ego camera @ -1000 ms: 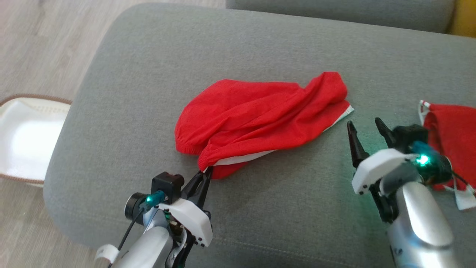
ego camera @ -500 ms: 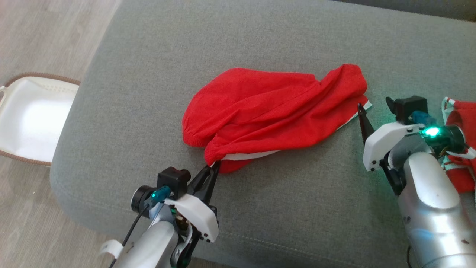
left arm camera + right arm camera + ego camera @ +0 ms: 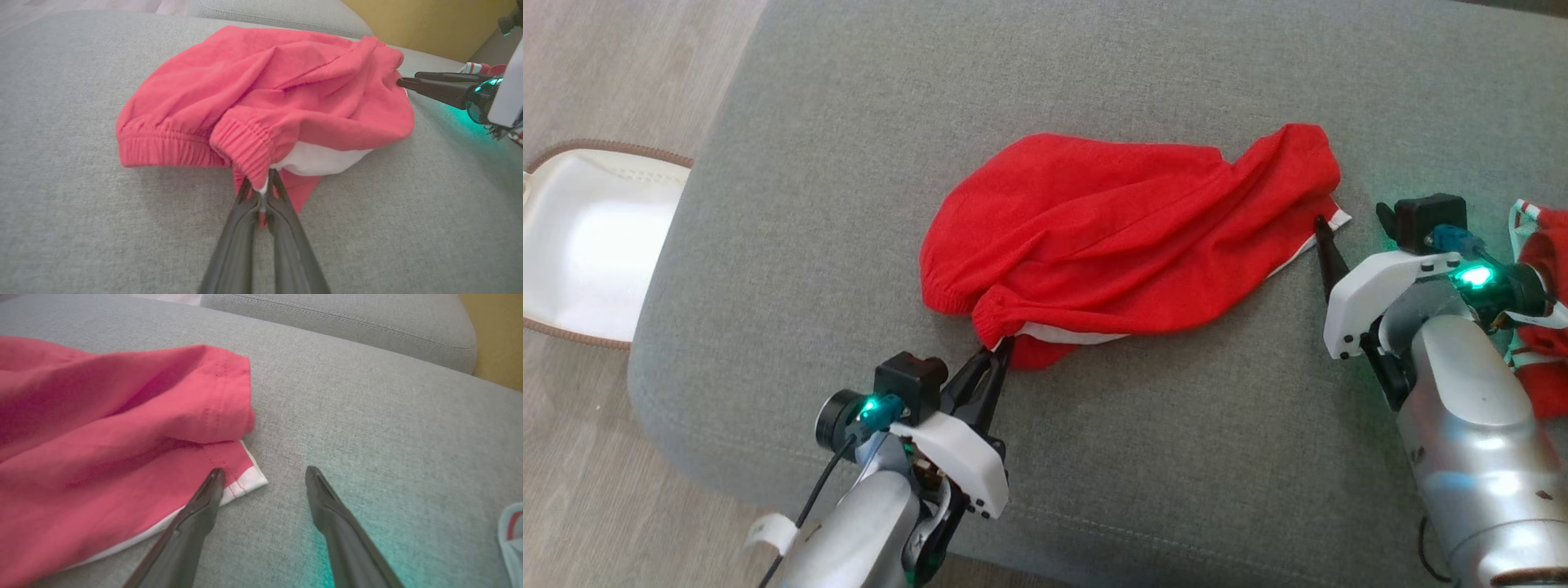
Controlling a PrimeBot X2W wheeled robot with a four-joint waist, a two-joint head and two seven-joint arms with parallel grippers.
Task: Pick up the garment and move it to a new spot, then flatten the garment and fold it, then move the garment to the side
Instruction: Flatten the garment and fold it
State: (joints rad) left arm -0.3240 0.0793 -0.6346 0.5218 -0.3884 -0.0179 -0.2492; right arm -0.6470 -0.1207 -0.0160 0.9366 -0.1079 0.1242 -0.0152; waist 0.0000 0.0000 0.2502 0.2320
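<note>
A crumpled red garment (image 3: 1127, 241) with white trim lies in the middle of the grey sofa cushion (image 3: 1094, 457). My left gripper (image 3: 1001, 351) is shut on the garment's ribbed waistband corner (image 3: 251, 149) at its near edge. My right gripper (image 3: 263, 471) stands open at the garment's right end. Its left fingertip (image 3: 214, 477) rests over the white-edged hem corner (image 3: 249, 479), while the right finger sits on bare cushion. In the left wrist view the right gripper's dark finger (image 3: 437, 87) reaches the garment's far right edge.
A second red garment with white and striped trim (image 3: 1543, 318) lies at the cushion's right, behind my right arm. A white basket with a brown rim (image 3: 588, 245) stands on the wooden floor at left. The cushion's near edge drops off just behind my left wrist.
The camera tilted, shifting the whole picture. My right gripper has moved up to the garment's right hem corner. The left gripper keeps its hold on the waistband.
</note>
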